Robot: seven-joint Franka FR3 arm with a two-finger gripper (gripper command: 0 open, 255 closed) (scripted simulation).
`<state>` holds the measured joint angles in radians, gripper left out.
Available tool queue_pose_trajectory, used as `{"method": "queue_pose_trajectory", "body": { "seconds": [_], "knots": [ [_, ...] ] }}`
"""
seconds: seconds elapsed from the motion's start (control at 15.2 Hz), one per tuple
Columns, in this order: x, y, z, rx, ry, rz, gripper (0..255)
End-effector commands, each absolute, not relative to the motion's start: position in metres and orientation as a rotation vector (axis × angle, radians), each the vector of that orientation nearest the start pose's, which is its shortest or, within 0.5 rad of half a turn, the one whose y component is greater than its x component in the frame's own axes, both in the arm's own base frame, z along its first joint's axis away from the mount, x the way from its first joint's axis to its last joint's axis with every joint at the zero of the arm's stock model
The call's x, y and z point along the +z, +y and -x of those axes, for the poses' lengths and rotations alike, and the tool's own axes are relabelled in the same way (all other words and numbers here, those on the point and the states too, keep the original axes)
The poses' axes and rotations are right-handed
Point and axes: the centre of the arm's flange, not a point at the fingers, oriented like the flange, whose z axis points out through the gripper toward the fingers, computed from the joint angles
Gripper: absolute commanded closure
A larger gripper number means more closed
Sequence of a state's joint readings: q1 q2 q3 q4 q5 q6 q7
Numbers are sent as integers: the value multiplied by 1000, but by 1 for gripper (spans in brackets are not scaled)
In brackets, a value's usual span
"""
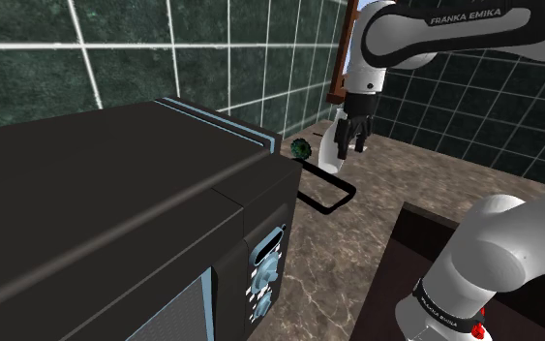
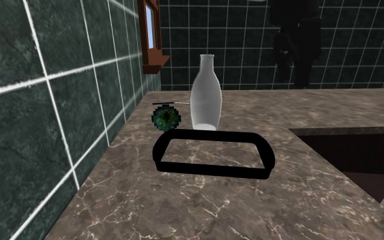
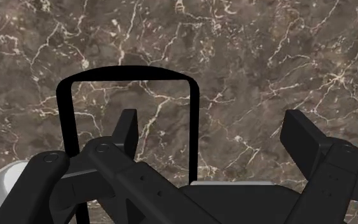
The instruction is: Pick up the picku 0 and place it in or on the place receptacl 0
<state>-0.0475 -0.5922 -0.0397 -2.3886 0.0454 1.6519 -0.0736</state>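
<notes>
1. "FRANKA EMIKA" stood in light capitals on a black band on the upper link of the arm (image 1: 473, 34), at the shoulder view's top right.
2. Small white lettering ran round the black ring (image 1: 442, 308) on the arm's near joint, too small to read.
3. The control panel (image 1: 265, 271) of the microwave (image 1: 115, 223) bore marks, none legible.

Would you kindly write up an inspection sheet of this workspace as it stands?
Surface: brown veined stone countertop.
Job's things: pale bottle upright, just behind the black rectangular tray in the second exterior view, outside its rim; the counter pattern shows inside the rim.
Clutter: small dark green round object beside the bottle; black microwave.
Grippers: gripper open above the tray, clasping nothing.
Cables: nothing seen.
Surroundings: dark green tiled wall, wooden window frame, sink.
</notes>
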Motion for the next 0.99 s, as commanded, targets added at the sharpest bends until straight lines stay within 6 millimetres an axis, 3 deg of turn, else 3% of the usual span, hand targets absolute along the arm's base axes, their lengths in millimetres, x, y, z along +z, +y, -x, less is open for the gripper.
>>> {"method": "queue_pose_trajectory", "body": {
  "seconds": [0.0, 0.92],
  "knots": [
    [508, -42, -375, 195, 18, 3065, 0],
    [447, -135, -506, 84, 16, 3119, 0]
  ]
}}
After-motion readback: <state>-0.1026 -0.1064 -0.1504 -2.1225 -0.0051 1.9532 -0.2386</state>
